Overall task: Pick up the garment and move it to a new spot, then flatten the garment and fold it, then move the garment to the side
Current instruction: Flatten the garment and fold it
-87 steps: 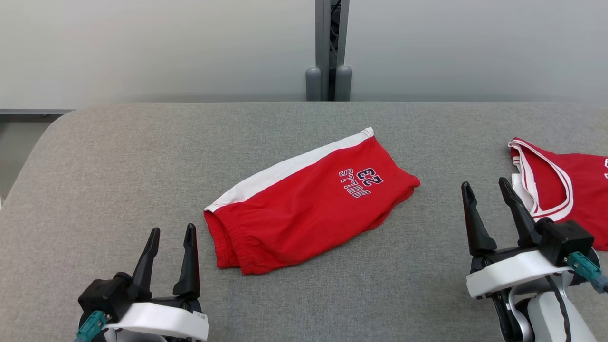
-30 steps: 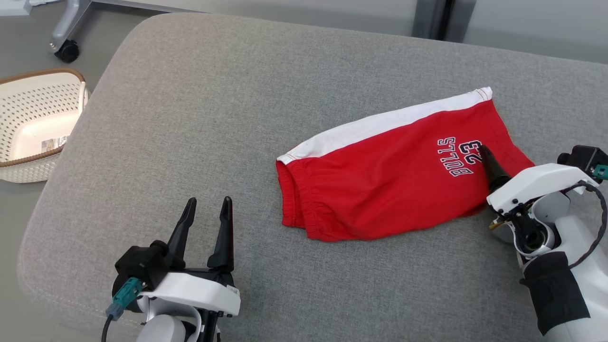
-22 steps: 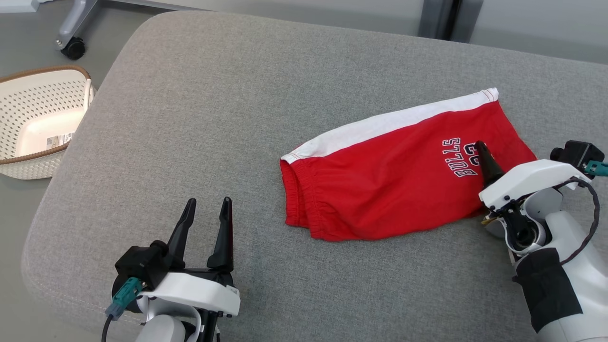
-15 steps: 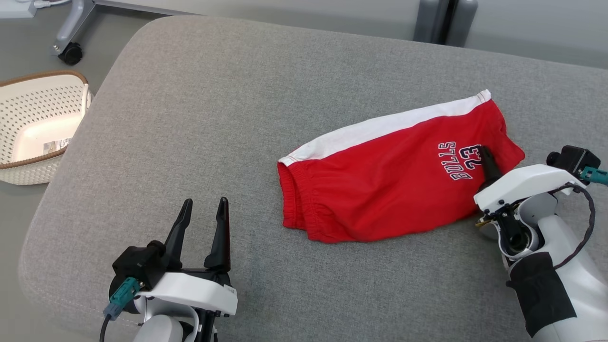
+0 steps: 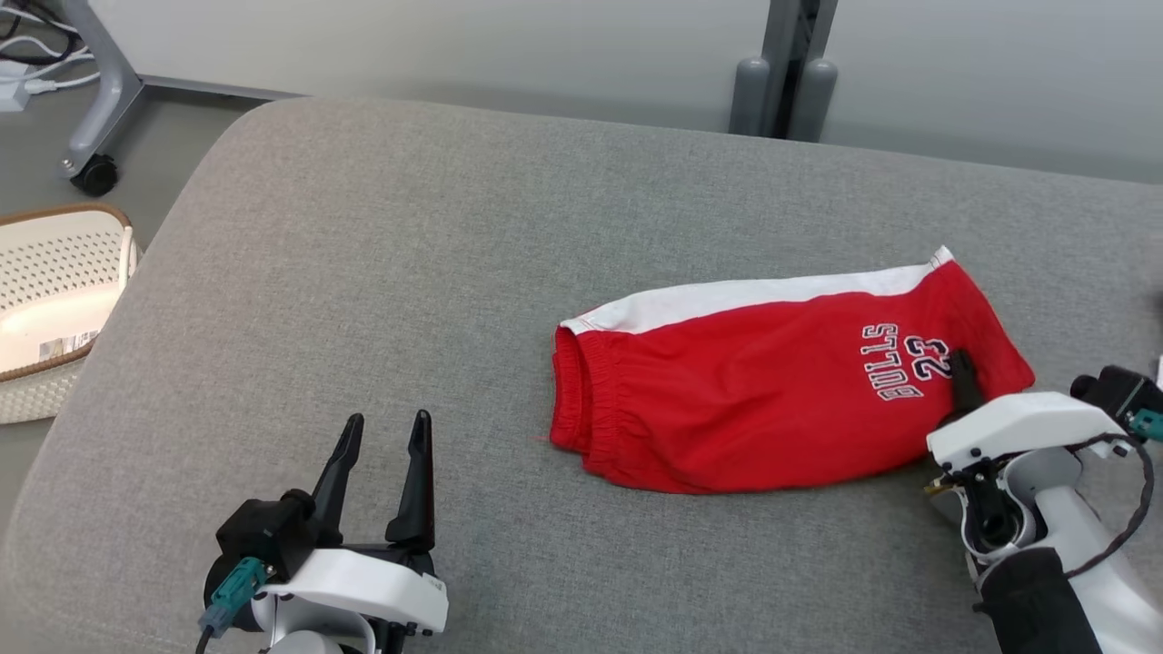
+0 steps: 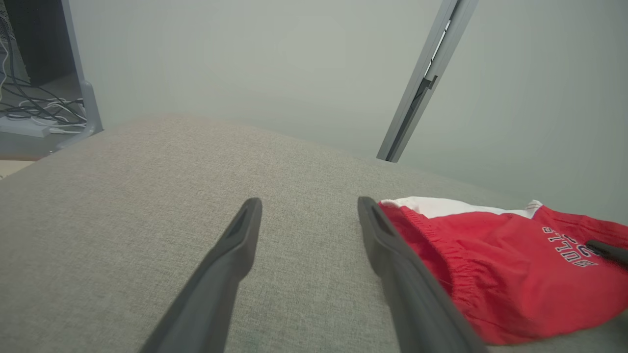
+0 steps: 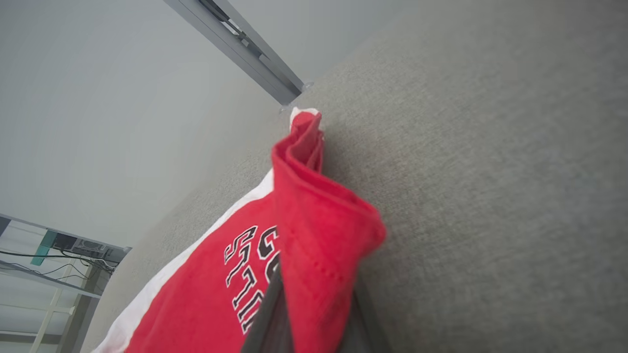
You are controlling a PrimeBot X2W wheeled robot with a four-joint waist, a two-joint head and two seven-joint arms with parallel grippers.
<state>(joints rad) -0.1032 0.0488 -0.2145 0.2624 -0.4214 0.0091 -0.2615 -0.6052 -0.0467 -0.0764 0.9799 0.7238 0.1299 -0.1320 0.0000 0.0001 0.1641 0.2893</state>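
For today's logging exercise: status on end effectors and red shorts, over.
Right end effector shut on red-and-white jersey shorts, at leg hem. Left end effector open, apart from shorts. Nothing blocking on grey fabric cushion.

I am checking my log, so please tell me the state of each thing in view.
red shorts: lying on the cushion, one end pinched.
right tool: shut on the red shorts.
left tool: open, holding nothing.
basket: upright on the floor.

White perforated basket (image 5: 54,250) on the floor (image 5: 36,195) beside grey padded table (image 5: 363,272)
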